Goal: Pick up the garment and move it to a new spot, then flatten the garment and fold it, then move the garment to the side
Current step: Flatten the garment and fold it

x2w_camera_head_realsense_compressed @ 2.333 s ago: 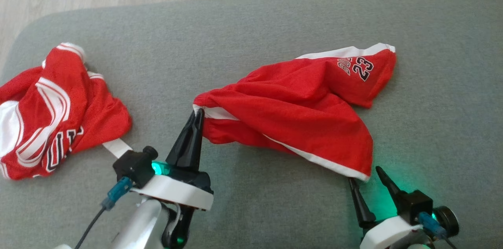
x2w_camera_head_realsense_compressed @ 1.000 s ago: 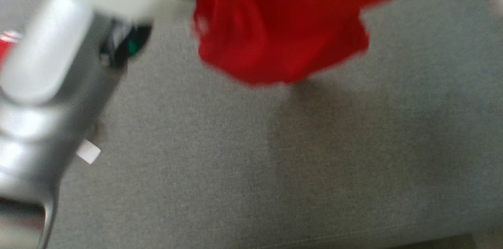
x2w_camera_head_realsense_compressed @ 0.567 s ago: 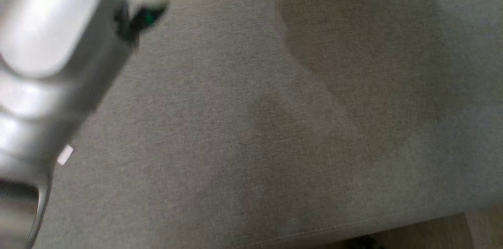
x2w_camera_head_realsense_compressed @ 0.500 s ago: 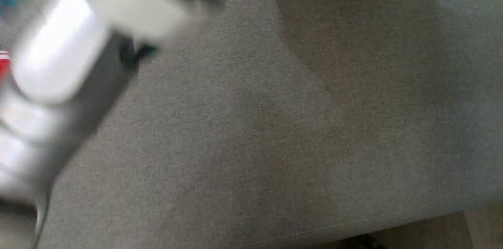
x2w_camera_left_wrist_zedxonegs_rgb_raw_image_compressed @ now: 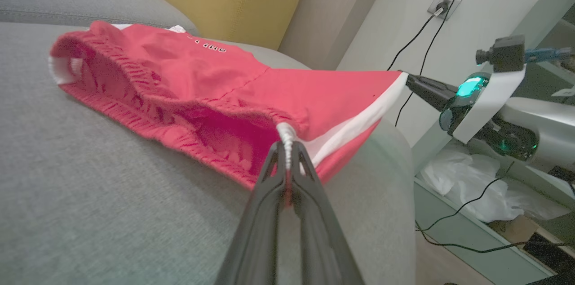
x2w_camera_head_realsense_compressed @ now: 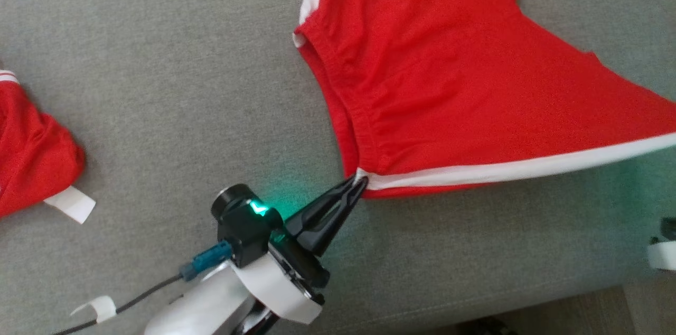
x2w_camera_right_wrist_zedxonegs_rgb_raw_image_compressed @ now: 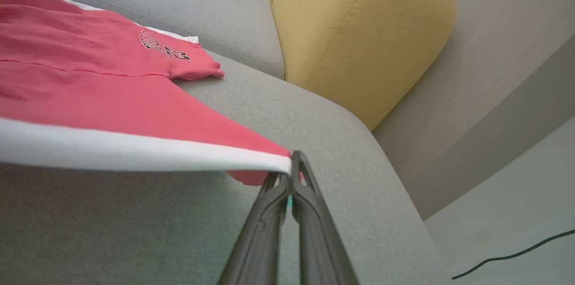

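The left gripper (x2w_camera_head_realsense_compressed: 359, 183) is clamped on the waistband corner of the red shorts (x2w_camera_head_realsense_compressed: 449, 86); the right gripper (x2w_camera_right_wrist_zedxonegs_rgb_raw_image_compressed: 291, 166) pinches their white-striped hem. The shorts stretch between them along the front edge of the grey sofa seat (x2w_camera_head_realsense_compressed: 158, 86).

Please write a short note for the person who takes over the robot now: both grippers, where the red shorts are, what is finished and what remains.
Left gripper: shut on the red shorts, at the waistband end of the white stripe.
Right gripper: shut on the stripe's other end.
Shorts: striped edge taut between the grippers, the rest lying on the grey sofa.
Done: shorts gripped and stretched out.
Left: lay flat, fold, move aside.
A second red garment lies to the left.
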`<state>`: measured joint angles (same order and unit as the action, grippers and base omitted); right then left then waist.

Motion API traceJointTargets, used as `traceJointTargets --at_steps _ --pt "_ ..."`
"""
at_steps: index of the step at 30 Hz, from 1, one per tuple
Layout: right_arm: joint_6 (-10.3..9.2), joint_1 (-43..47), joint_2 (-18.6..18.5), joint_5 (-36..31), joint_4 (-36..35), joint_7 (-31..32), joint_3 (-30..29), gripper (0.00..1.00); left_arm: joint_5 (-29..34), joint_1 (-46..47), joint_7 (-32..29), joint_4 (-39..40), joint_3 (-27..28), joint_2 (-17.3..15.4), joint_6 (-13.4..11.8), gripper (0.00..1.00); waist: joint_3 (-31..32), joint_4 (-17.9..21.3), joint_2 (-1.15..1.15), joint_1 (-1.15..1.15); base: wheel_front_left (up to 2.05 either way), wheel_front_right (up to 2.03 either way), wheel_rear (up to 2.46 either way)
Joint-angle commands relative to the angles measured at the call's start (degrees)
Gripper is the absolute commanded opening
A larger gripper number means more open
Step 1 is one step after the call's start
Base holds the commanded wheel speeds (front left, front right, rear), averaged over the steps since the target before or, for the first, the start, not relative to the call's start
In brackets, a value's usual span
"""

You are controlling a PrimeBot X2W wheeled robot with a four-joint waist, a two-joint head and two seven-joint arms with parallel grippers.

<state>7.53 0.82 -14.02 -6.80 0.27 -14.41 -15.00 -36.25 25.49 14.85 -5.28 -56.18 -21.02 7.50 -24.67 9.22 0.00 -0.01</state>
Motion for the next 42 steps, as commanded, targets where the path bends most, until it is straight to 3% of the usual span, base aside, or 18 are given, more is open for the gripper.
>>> traceJointTargets --at_steps 1,8,12,18,24,31,32,33,34,35,36,37,42 --pt "-0.04 -1.2 -2.3 0.4 -2.9 0.5 0.0 0.00 -0.2 0.8 0.1 2.5 2.3 -0.2 -0.2 0.00 0.0 -0.2 0.00 0.01 0.00 0.00 0.00" --pt "-0.04 -10.9 -7.9 0.6 -4.1 7.2 3.6 0.00 -4.7 6.8 -0.2 4.1 6.8 3.2 -0.1 0.00 -1.3 -3.5 0.00 0.01 0.00 0.00 0.00" --pt "-0.04 -20.3 -13.6 1.5 1.1 11.3 9.4 0.00 -8.8 13.2 -2.8 -0.1 8.1 6.3 0.0 0.00 -3.4 -6.3 0.00 0.01 0.00 0.00 0.00" --pt "-0.04 -35.2 -19.0 2.2 11.9 13.9 18.4 0.00 -14.7 20.6 -5.3 -7.9 10.0 10.8 0.0 0.00 -6.9 -9.3 0.00 0.01 0.00 0.00 0.00" --pt "-0.04 -46.8 -20.4 1.5 22.5 13.7 24.5 0.00 -18.3 24.8 -4.5 -12.0 10.4 13.3 0.0 0.00 -9.2 -11.4 0.00 0.01 0.00 0.00 0.00" --pt "-0.04 -53.6 -19.5 0.5 30.0 11.8 27.4 0.00 -19.9 27.2 -2.3 -14.8 10.3 14.1 0.0 0.00 -10.2 -12.5 0.00 0.01 0.00 0.00 0.00" --pt "-0.04 -54.4 -19.2 0.4 31.1 11.4 27.7 0.03 -20.0 27.4 -2.1 -15.1 10.0 14.2 0.0 0.00 -10.2 -12.6 0.00 0.01 0.00 0.00 0.00" --pt "-0.04 -55.2 -18.8 0.2 32.2 10.9 27.8 0.18 -20.2 27.6 -1.8 -15.5 9.8 14.2 0.0 0.00 -10.3 -12.7 0.00 0.01 0.00 0.00 0.00" --pt "-0.04 -55.9 -18.3 0.1 33.1 10.2 27.5 0.50 -20.7 27.6 -1.6 -15.8 9.7 14.3 0.0 0.00 -10.3 -12.7 0.00 0.01 0.00 0.00 0.00" --pt "-0.04 -56.5 -17.6 0.0 33.8 9.3 27.0 1.00 -20.9 27.7 -1.5 -16.2 9.6 14.4 0.0 0.39 -10.4 -12.7 0.00 0.01 0.00 0.00 0.00" --pt "-0.04 -57.0 -16.8 -0.2 34.4 8.2 26.2 1.00 -21.0 27.8 -1.3 -16.6 9.6 14.4 0.0 0.92 -10.4 -12.7 0.00 0.01 0.00 0.00 0.00" --pt "-0.04 -57.4 -16.0 -0.6 34.9 6.8 25.2 1.00 -21.2 27.8 -1.0 -17.1 9.8 14.5 0.0 1.00 -10.4 -12.7 0.00 0.01 0.00 0.00 0.00" --pt "-0.04 -57.0 -12.2 -1.5 37.3 1.4 20.5 1.00 -20.4 27.0 -0.2 -18.4 10.6 14.9 0.0 1.00 -10.2 -12.5 0.00 0.01 0.00 0.00 0.00"
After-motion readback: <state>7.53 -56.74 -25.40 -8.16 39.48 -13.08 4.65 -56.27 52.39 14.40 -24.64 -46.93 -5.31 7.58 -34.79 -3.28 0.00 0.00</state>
